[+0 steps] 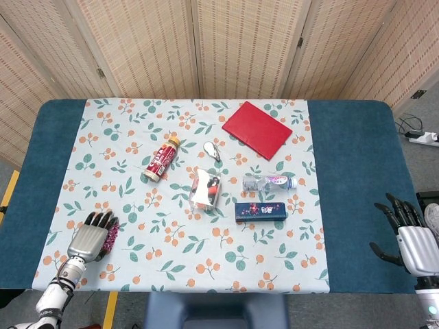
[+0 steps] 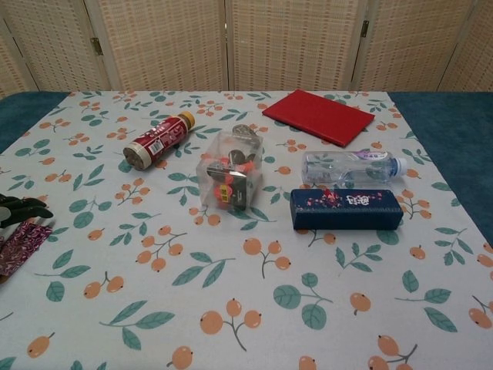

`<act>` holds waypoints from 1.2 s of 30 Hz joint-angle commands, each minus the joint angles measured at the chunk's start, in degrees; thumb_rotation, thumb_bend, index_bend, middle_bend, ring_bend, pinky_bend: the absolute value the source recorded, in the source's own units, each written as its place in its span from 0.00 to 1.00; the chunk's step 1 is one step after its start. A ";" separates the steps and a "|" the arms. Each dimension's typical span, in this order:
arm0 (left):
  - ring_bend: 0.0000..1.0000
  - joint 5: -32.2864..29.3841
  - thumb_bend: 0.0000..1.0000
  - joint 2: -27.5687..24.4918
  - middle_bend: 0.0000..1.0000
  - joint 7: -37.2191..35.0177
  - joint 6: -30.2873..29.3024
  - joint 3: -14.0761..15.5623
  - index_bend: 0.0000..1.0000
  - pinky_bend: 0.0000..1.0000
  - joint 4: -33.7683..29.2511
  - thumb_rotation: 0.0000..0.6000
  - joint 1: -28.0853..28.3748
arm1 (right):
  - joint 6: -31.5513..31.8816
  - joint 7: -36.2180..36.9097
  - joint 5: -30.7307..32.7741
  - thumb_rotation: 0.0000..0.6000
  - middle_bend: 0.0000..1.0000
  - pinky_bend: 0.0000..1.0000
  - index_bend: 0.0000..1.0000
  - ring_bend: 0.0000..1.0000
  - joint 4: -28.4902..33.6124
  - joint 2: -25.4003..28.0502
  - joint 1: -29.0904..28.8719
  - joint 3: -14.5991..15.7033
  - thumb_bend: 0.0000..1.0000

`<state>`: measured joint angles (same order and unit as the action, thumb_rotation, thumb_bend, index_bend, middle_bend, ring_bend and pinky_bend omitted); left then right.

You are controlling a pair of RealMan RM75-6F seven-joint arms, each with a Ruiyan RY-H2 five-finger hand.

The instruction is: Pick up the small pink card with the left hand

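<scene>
1. The left hand (image 1: 89, 238) sits over the front-left part of the table (image 1: 357, 164), palm down, its dark fingers reaching away from the robot across the small pink card (image 1: 112, 237). I judge this is the placement for a grasp from above.
2. Whether the fingers already pinch the card I cannot tell: the head view shows only the back of the hand, and the chest view shows just dark fingertips (image 2: 17, 206) at the picture's left edge.
3. The card lies flat on the flowered cloth (image 1: 137, 205) near its front-left corner, its patterned side up; one strip of it shows beside the hand. A flat card probably calls for an edge to be pried up or dragged.
4. The right hand (image 1: 410, 236) waits off the front-right corner of the table, fingers spread and holding nothing, well apart from the task.
5. Toward the table's middle lie a red drink bottle (image 1: 160, 159), a clear packet (image 1: 206, 188), a water bottle (image 1: 269, 181) and a dark blue box (image 1: 260, 210), all well apart from the card, so they should not hinder the lift.
6. A red book (image 1: 256, 129) lies near the far edge.
</scene>
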<state>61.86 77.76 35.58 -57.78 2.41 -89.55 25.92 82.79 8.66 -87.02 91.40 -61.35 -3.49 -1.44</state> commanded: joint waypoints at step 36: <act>0.00 -7.08 0.35 0.38 0.00 3.90 -0.03 0.18 0.04 0.00 -0.76 1.00 2.33 | 0.02 0.13 0.06 1.00 0.05 0.00 0.15 0.02 -0.05 0.18 0.23 0.01 0.27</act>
<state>54.82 78.13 39.47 -57.79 2.57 -90.33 28.23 82.80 8.78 -86.96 91.35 -61.17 -3.26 -1.44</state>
